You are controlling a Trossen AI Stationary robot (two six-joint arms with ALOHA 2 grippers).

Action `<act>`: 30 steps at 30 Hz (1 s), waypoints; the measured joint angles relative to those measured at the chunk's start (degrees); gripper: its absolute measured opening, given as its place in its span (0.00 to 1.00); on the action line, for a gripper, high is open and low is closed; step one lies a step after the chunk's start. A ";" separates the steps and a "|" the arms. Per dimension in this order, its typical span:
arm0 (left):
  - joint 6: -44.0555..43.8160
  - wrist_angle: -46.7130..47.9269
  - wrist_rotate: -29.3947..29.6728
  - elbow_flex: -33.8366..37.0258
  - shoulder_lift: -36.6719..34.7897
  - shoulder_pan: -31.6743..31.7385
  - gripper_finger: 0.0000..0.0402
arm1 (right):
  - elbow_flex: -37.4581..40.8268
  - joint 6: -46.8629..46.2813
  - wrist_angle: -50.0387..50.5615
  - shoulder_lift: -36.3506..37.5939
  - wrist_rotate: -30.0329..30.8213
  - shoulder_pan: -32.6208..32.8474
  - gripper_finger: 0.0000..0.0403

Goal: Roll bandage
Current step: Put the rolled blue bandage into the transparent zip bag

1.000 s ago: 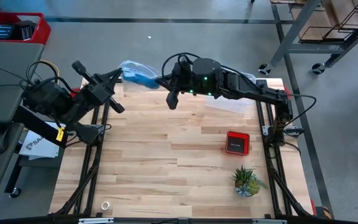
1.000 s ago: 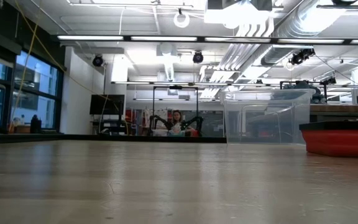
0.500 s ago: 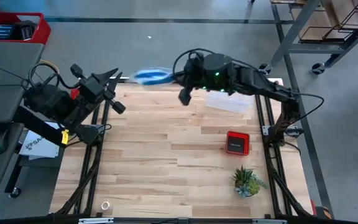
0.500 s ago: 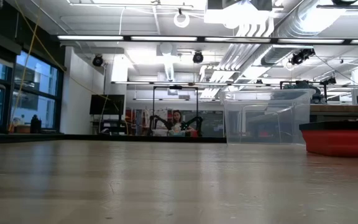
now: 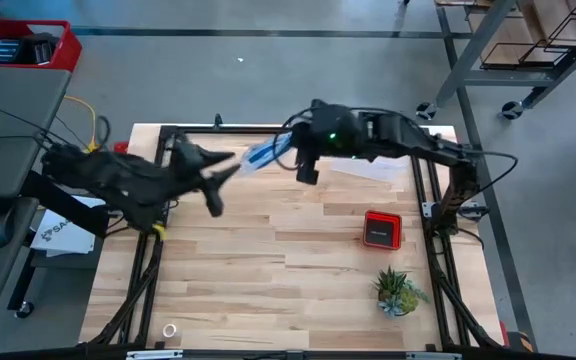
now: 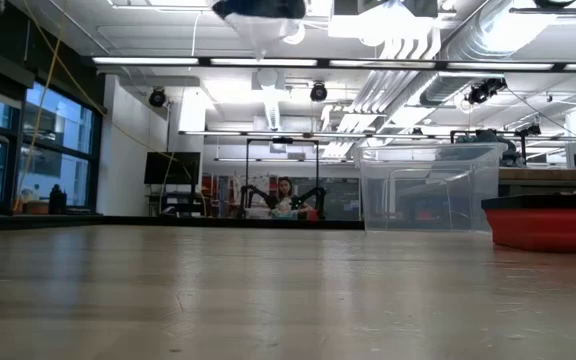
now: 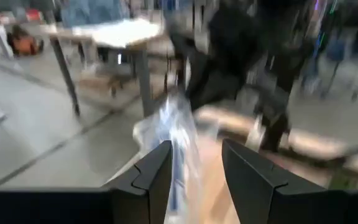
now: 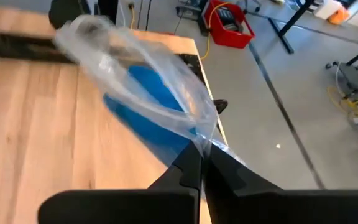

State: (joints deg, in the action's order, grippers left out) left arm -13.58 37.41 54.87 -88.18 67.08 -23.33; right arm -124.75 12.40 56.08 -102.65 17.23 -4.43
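The bright blue bandage [image 8: 146, 93] lies inside a crinkled clear plastic bag [image 8: 173, 81]. My right gripper [image 8: 202, 163] is shut on the bag and holds it in the air over the table's far middle [image 5: 261, 156]. My left gripper [image 7: 194, 168] reaches in from the table's left, open, with one finger on each side of the bag's free end [image 7: 178, 134]. That view is blurred, and I cannot tell whether those fingers touch the bag. In the high view the left gripper [image 5: 230, 170] is just left of the bag. My right gripper pinches a gathered edge of the clear bag [image 8: 205, 142] between its two shut fingers. The bag stands out beyond the fingertips, lifted clear of the table, with the blue bandage inside it.
A red-and-black square device [image 5: 382, 228] and a small potted plant [image 5: 398, 290] stand at the right. A small white ring [image 5: 169, 330] lies near the front left corner. In the low view a clear box [image 6: 428, 185] and a red tub [image 6: 548, 222] stand at the far right.
My right gripper has carried the bag from the table's far edge toward the right and then the near side. My left gripper, which was at the bag's end by the far left corner, came apart from it and has swung right and nearer, after the bag.
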 joint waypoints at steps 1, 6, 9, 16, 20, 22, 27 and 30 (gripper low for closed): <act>-0.90 2.69 -1.02 0.06 0.94 0.58 0.34 | 0.00 0.99 -0.25 -0.68 0.55 0.25 0.00; 10.44 5.49 -0.31 0.06 6.13 3.24 0.34 | 0.00 1.53 -1.15 -3.58 -1.47 0.83 0.00; 17.47 5.65 0.62 0.06 8.90 4.50 0.34 | 0.07 0.02 -0.99 -4.55 -2.82 0.83 0.00; 23.37 8.43 1.77 0.04 12.14 7.85 0.34 | 0.04 -2.05 -1.23 -4.61 -3.96 1.25 0.00; 23.27 9.25 2.07 0.03 11.49 9.56 0.34 | 0.04 -2.00 -1.27 -4.61 -3.87 1.90 0.00; 23.10 9.65 -0.25 -0.03 11.25 10.55 0.34 | 0.04 -1.99 -1.27 -4.61 -3.93 2.21 0.00; 23.16 10.93 -5.14 -1.09 10.93 12.25 0.34 | 0.04 -1.87 -0.98 -4.61 -3.96 2.23 0.00; 23.16 11.05 -8.21 -3.11 10.68 12.46 0.34 | 0.04 -1.27 -1.00 -4.61 -4.00 2.23 0.00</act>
State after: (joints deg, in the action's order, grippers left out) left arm 9.58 48.46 46.65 -91.29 77.76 -10.87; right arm -124.70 11.13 55.08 -107.26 13.23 -2.20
